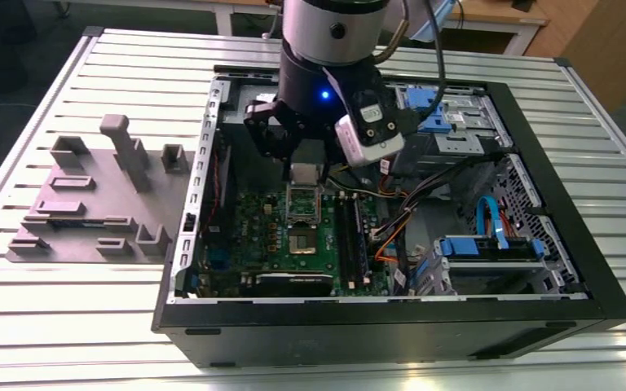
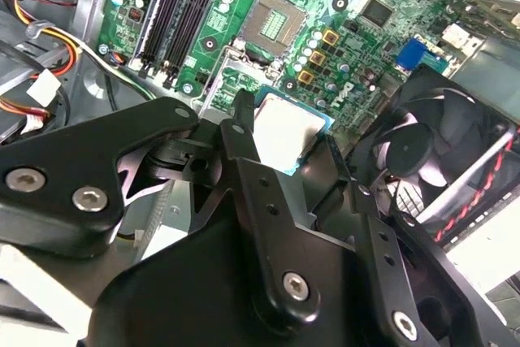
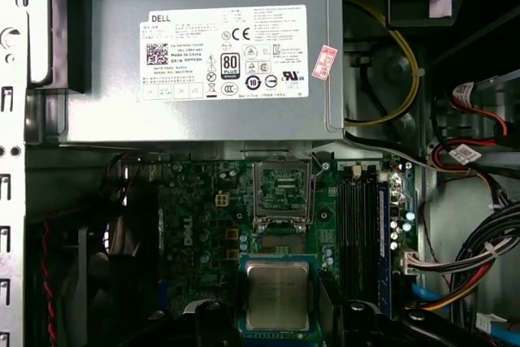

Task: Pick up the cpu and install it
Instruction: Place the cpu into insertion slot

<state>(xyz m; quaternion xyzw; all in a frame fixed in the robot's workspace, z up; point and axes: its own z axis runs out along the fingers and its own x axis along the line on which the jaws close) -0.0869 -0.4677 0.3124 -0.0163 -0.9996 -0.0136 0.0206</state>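
Note:
The cpu (image 3: 278,295), a flat square chip with a silver-grey top, hangs above the green motherboard (image 3: 203,225). My gripper (image 3: 279,318) is shut on it, one black finger (image 3: 213,321) against each side. In the second wrist view the cpu (image 2: 286,129) sits between the fingertips (image 2: 237,132), just short of the open socket (image 2: 276,22). The socket (image 3: 282,193) lies a little beyond the chip. In the exterior view my gripper (image 1: 306,173) reaches down into the open computer case (image 1: 400,318), holding the cpu (image 1: 306,172) over the board near the socket (image 1: 304,242).
A grey power supply (image 3: 203,62) lies beyond the socket. Memory slots (image 3: 357,233) and loose cables (image 3: 479,258) flank it. A black fan (image 2: 439,152) sits beside the gripper. Blue drive brackets (image 1: 487,244) sit in the case's right part in the exterior view. A grey fixture block (image 1: 95,195) stands on the exterior view's left.

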